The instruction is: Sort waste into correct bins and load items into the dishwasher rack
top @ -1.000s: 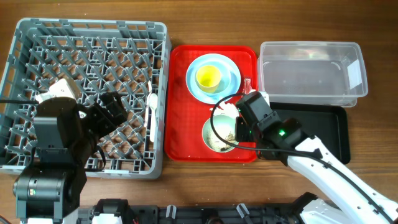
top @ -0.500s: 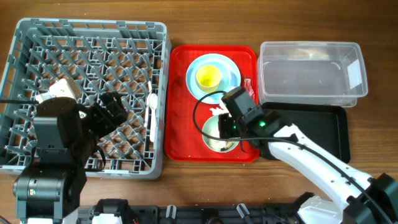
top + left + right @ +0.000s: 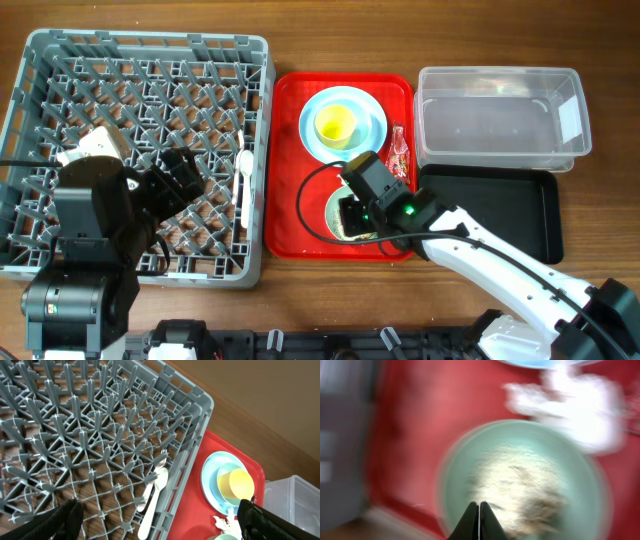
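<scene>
Red tray [image 3: 285, 120]; right wrist shows scraps [image 3: 520, 485] inside bowl [image 3: 451, 467].

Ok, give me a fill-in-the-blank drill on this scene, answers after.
1. The tray under the pale green bowl is ____.
2. The rack holding the white spoon is ____.
3. The right gripper, poised over that bowl, is ____.
Answers: red; grey; shut.

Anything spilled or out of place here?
Nothing spilled. Waste sits on the red tray, not in a bin: wrapper at its right edge, tissue beside the green bowl, scraps inside it.
</scene>
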Motion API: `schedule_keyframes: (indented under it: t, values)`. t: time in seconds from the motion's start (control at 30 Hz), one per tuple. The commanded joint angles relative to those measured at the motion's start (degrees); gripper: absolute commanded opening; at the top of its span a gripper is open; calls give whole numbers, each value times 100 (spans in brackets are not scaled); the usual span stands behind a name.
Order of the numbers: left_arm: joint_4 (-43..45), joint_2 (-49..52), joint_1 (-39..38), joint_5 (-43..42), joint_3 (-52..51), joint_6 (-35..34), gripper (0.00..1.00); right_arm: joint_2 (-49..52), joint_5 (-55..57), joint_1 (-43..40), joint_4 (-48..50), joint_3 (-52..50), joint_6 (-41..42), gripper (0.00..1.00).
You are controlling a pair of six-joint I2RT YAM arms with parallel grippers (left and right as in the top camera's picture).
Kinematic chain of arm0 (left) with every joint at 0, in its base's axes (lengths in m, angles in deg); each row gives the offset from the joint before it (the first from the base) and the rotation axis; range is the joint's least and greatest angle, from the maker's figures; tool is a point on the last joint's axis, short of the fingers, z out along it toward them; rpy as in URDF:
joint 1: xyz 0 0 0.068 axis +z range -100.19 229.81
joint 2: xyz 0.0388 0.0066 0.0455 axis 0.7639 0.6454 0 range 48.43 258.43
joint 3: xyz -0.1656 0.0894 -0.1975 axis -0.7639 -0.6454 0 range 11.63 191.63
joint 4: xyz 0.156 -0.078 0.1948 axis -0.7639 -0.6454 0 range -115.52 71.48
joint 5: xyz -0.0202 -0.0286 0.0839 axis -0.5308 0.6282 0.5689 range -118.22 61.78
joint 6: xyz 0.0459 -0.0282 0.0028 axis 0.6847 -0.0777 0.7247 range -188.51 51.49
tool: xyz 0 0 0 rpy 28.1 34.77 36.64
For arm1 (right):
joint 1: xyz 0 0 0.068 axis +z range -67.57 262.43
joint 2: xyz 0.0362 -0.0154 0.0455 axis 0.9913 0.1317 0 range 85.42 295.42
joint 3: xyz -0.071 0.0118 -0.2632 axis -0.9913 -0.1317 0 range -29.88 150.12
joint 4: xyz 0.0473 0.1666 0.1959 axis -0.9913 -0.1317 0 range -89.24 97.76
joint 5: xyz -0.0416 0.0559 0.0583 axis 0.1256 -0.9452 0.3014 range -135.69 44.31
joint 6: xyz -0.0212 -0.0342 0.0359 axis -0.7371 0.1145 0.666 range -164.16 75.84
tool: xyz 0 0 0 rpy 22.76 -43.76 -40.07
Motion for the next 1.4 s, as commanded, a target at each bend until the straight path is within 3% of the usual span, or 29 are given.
schedule_keyframes:
  t: [0.0, 0.33, 0.7, 0.97, 1.23, 1.37]
  values:
    - [11, -11, 39, -26, 79, -55, 100, 50, 1853, -4, -361, -2, 323, 4]
    - [11, -11, 39, -26, 79, -55, 100, 50, 2317, -7, -623, -142, 323, 4]
    - [11, -11, 39, -24, 79, -55, 100, 48, 1893, -4, -7, -841, 387, 5]
    - [11, -11, 39, -26, 79, -55, 100, 48, -254, -4, 1224, -839, -1093, 4]
    - [11, -11, 39, -26, 79, -55, 100, 42, 160, -7, 1263, -822, -1224, 6]
    - [11, -11, 39, -26, 79, -55, 100, -7, 601, -31, 1255, -562, -1355, 17]
